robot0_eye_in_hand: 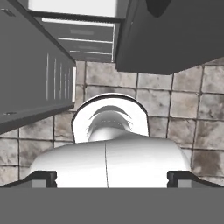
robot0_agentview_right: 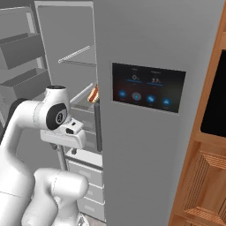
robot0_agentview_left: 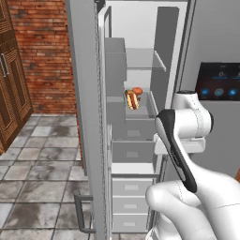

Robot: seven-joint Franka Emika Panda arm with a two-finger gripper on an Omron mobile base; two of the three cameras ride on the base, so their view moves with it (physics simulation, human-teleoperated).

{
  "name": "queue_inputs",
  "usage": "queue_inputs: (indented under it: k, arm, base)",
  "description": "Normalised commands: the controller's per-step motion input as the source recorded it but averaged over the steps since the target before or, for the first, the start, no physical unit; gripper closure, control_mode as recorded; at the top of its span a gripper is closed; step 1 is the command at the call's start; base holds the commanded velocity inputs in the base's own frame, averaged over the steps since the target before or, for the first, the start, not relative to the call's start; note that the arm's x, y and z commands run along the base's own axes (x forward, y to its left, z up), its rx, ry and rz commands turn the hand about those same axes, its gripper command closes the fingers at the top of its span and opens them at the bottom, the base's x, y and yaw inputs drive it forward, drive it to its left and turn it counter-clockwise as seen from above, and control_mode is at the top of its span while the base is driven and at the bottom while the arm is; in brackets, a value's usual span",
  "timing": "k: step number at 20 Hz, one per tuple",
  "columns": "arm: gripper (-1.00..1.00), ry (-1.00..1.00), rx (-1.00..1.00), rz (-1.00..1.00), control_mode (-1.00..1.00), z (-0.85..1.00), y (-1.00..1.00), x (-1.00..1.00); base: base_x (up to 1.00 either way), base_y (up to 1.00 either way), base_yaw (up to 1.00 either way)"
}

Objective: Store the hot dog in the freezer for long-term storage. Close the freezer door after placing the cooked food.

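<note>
Hot dog is seen lying on a freezer shelf beside a round orange-red item, long axis roughly front to back, so placement is judged done. What remains is the freezer door: it stands wide open, swung out to the arm's left, inner bins facing the compartment, bar handle low on its outer edge. The arm is folded back in front of the drawers, wrist tucked and hand pointed down at the floor tiles. Gripper tips sit at the far edges of the hand view with nothing between them: spread wide, empty. The door lies left of the gripper; the closing push is judged to need a leftward reach behind the panel.
</note>
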Motion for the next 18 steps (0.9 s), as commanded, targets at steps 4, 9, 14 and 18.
queue_inputs:
  k: [4, 9, 14, 18]
  arm:
    - [-1.00, 0.00, 0.00, 0.00, -1.00, 0.00, 0.00, -0.02]
    - [-1.00, 0.00, 0.00, 0.00, 1.00, 0.00, 0.00, 0.00]
    - [-1.00, 0.00, 0.00, 0.00, 1.00, 0.00, 0.00, 0.00]
    - [-1.00, 0.00, 0.00, 0.00, 1.00, 0.00, 0.00, 0.00]
  base:
    - [0.00, 0.00, 0.00]
    - [-0.28, 0.00, 0.00]
    - [-0.47, -0.01, -0.07]
    - [-0.30, 0.23, -0.27]
